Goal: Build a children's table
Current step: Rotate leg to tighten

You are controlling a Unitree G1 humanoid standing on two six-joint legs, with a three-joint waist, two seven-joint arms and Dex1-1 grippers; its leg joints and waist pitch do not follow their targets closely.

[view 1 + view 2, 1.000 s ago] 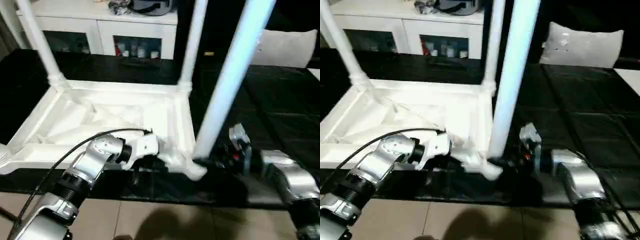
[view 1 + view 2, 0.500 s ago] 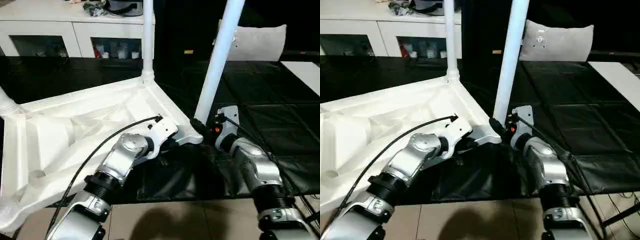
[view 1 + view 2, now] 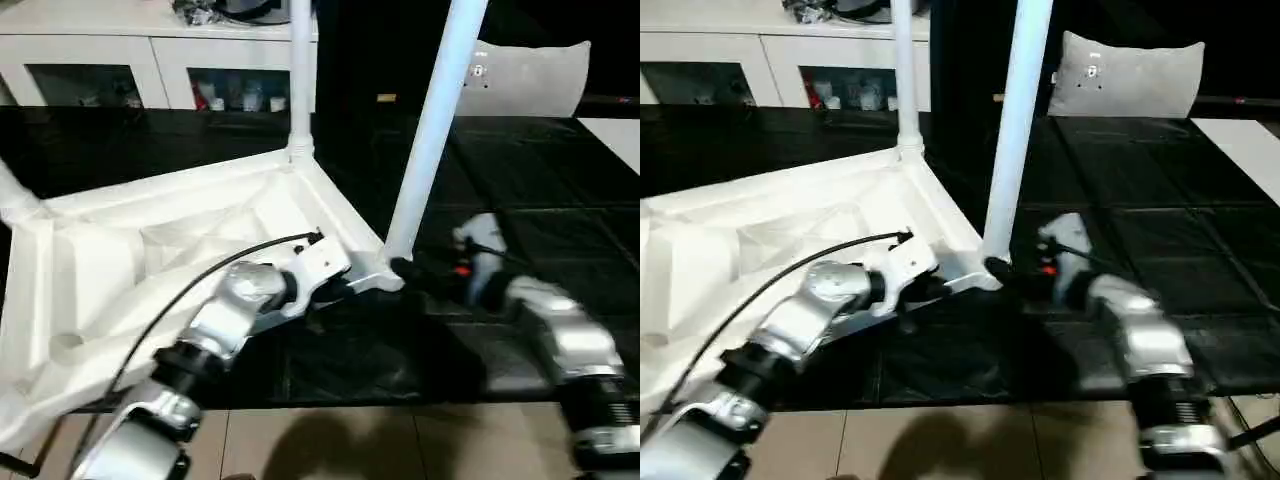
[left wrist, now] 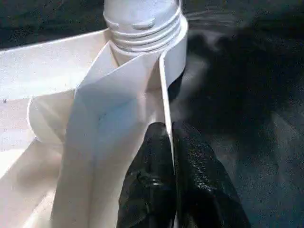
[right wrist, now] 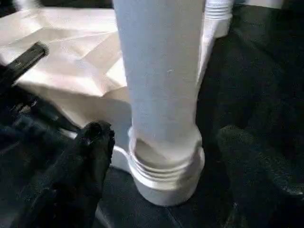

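Looking at the biggest piece first, the children's table (image 3: pixel 180 250) was lying upside down on the black desk (image 3: pixel 540 170), ribbed underside facing up, with its near corner poking toward the robot. For something that big I'd guess it was pretty light, hollow moulded plastic, but stiff thanks to all those ribs. Smooth and glossy too, so probably slippery if you only pinch a flat face. The thin rim wall seemed like the sensible place to grab, since it's narrow enough for a small claw to bite across.

Next down, the near leg (image 3: pixel 435 120) stood upright in the corner socket (image 5: pixel 164 175), with the threaded collar showing just above the socket in the right wrist view. A long tapered tube like that would give a lot of leverage, so I'd hold it low near the collar rather than up high, where it could flex or wobble the joint. Another leg (image 3: pixel 300 70) stood at the far corner, and one more at the left edge.

The left claw (image 4: pixel 168 142) was closed on the table's rim wall right beside that corner, one finger on each side, steadying it.

The right claw (image 5: pixel 161 156) had its fingers (image 5: pixel 90 142) spread wide, one each side of the leg's base and clear of it, not gripping anything.
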